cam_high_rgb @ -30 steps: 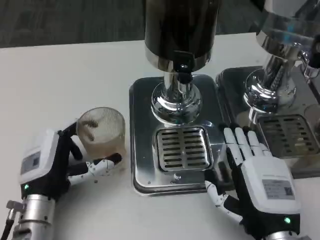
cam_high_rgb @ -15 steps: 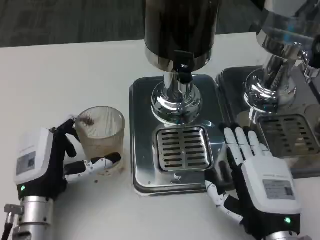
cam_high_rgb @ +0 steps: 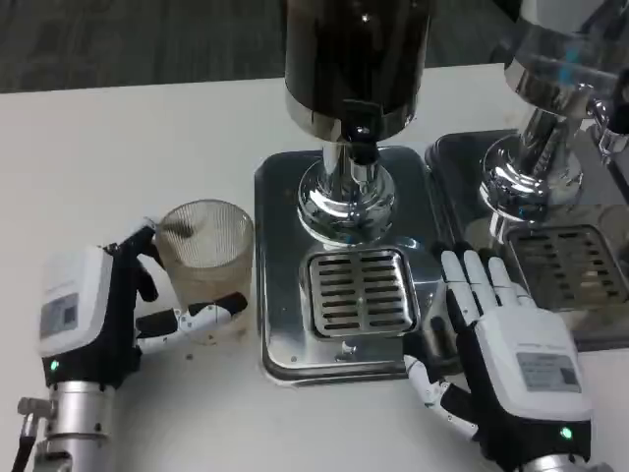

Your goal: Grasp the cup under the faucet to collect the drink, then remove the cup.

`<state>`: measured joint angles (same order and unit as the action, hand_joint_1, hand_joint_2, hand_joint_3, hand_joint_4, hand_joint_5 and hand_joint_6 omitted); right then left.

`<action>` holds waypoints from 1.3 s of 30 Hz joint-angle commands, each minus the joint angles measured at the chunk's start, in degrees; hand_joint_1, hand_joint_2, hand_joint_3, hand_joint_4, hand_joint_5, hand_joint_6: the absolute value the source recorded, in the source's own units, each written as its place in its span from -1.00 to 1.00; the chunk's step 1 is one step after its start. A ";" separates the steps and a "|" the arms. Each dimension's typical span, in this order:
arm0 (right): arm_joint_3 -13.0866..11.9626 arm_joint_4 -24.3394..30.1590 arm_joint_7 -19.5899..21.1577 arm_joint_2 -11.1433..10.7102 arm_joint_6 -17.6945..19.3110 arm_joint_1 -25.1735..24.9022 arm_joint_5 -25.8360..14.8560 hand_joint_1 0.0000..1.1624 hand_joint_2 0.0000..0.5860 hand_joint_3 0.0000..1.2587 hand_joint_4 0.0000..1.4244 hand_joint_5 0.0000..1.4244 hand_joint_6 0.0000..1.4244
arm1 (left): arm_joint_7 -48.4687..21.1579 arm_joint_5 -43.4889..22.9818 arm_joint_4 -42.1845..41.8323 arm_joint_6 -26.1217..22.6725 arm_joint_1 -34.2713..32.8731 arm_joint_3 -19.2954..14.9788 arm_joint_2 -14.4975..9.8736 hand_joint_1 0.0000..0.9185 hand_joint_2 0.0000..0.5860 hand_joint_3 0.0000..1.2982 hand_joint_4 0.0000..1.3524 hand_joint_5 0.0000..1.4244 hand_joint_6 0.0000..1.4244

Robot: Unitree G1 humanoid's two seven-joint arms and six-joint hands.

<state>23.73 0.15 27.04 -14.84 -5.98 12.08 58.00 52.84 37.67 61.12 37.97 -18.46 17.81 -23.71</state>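
A ribbed, translucent cup [cam_high_rgb: 204, 258] with a brownish tint stands on the white table just left of the steel drip tray [cam_high_rgb: 280, 197]. My left hand [cam_high_rgb: 93, 315] grips it, with the thumb across its lower front and the fingers against its far left side. The dispenser's faucet [cam_high_rgb: 362, 147] hangs above the slotted grate [cam_high_rgb: 361, 292], and nothing stands on the grate. My right hand [cam_high_rgb: 511, 364] lies flat with its fingers stretched out, its fingertips on the tray's right edge beside the grate, holding nothing.
A second steel dispenser [cam_high_rgb: 550, 118] with its own grate [cam_high_rgb: 570, 265] stands at the right, close behind my right hand. The dark drink tank [cam_high_rgb: 354, 59] rises over the middle tray. White table stretches to the left and back.
My left hand and the cup have shifted slightly to the right, toward the drip tray. My right hand has stayed where it was.
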 commanded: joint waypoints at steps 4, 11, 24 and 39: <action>-0.36 0.01 0.73 0.00 0.04 0.21 -0.40 -0.44 0.56 -0.96 -1.00 -1.00 -0.82 | 1.18 1.30 -2.18 0.75 -1.87 0.83 0.87 0.60 -0.78 -0.05 0.16 0.38 0.77; -0.49 0.03 0.76 -0.03 0.14 0.28 -0.35 -0.42 0.58 -0.96 -1.00 -1.00 -0.82 | -0.24 2.77 -1.54 0.40 -5.22 2.90 2.10 0.61 -0.78 -0.05 0.16 0.36 0.77; -0.44 1.15 0.85 0.24 -0.22 1.72 -0.54 -0.39 0.57 -0.96 -1.00 -1.00 -0.82 | -1.40 6.14 2.73 -2.74 -11.91 8.26 6.98 0.62 -0.82 -0.05 0.17 0.36 0.77; -0.15 3.23 1.46 1.78 -2.07 4.20 0.32 -0.35 0.60 -0.97 -1.00 -1.00 -0.82 | -3.73 7.46 8.61 -7.54 -16.82 13.23 13.40 0.62 -0.87 -0.04 0.18 0.36 0.77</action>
<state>23.51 2.65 27.33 -13.54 -7.35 15.23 58.10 49.82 44.57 68.77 31.27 -34.23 30.12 -10.54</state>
